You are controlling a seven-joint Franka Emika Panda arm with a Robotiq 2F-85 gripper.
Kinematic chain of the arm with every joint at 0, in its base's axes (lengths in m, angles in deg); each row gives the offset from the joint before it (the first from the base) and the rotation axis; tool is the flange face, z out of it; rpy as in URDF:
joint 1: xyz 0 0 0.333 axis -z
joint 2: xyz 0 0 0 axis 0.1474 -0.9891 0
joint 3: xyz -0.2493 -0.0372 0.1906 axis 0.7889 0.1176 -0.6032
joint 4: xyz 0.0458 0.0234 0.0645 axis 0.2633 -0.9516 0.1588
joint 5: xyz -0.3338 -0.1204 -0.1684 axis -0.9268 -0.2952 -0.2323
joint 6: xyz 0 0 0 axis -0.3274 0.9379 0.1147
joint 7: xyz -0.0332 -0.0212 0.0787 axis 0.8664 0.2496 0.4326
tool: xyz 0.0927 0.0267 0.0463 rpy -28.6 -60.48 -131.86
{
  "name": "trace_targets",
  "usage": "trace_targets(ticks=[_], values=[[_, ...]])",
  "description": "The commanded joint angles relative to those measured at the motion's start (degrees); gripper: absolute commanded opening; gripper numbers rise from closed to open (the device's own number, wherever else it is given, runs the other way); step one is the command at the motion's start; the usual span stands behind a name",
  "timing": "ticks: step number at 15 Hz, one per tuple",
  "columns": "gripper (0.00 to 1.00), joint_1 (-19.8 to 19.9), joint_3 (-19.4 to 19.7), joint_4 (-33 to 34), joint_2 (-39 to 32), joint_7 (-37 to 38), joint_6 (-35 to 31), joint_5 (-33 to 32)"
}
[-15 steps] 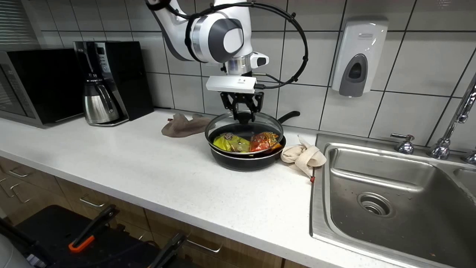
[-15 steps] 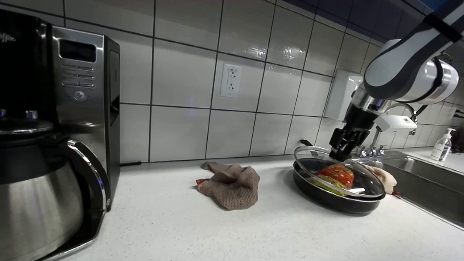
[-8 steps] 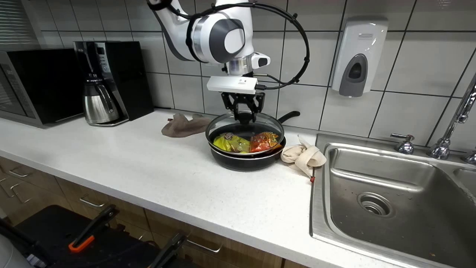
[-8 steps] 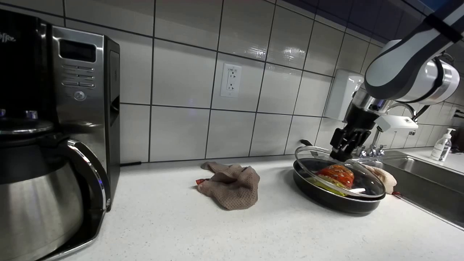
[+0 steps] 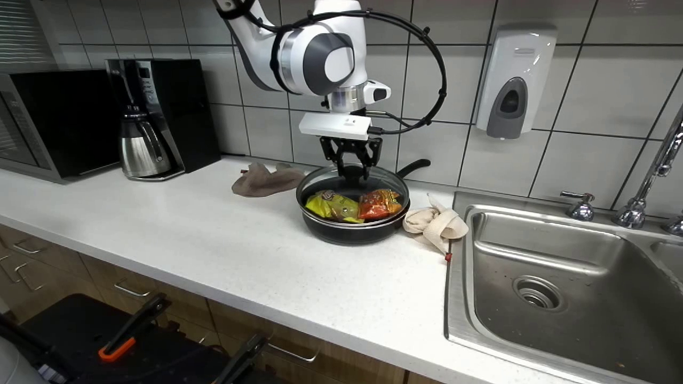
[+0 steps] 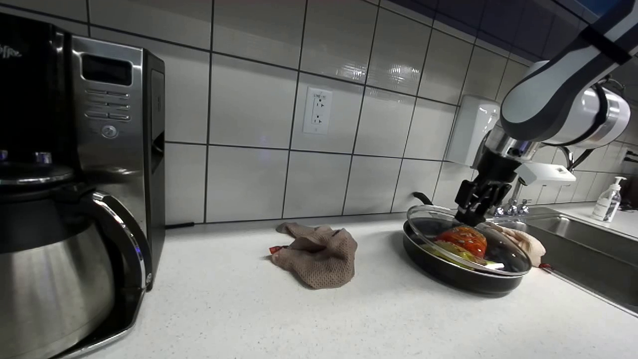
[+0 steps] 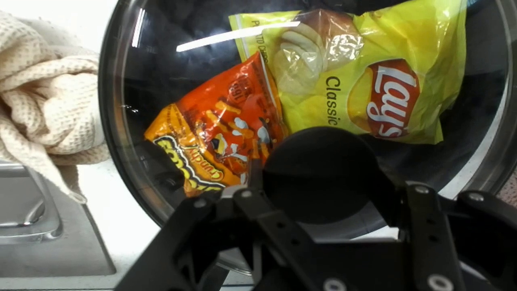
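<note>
wrist view, lower middle: the gripper [image 7: 325, 188] pinches the knob [image 7: 319, 165] of the lid [image 7: 202, 44]; red bag [image 7: 230, 129] and yellow bag [image 7: 355, 81] show through it, higher up. in an exterior view, right of the frame, the lid is tilted over the pan [image 6: 463, 283]. i think the pinch should be firm and the lid moved slowly, so it does not scrape the pan.

In an exterior view, the fingers [image 5: 340, 166] are holding a lid [image 5: 349, 188] by its knob [image 5: 352, 172] over a pan [image 5: 349, 235]. A yellow bag [image 5: 333, 206] and a red bag [image 5: 379, 204] are lying inside. On the surface [image 5: 240, 234], a brown cloth [image 5: 267, 181] and a beige cloth [image 5: 436, 224] are flanking the pan.
</note>
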Motion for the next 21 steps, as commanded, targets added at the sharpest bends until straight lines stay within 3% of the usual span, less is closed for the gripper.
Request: trace_targets(ticks=[1, 8, 9, 11, 21], values=[[0.39, 1.7, -1.2, 1.9, 0.3, -0.6, 1.8, 0.5], [0.39, 1.7, -1.4, 2.1, 0.0, -0.8, 2.0, 0.4], [0.89, 1.7, -1.4, 2.0, 0.2, -0.8, 2.0, 0.3], [0.98, 1.7, -1.4, 1.9, 0.5, -0.8, 1.9, 0.3], [1.0, 1.7, -2.5, 0.1, 2.4, -1.3, -0.5, 1.8]])
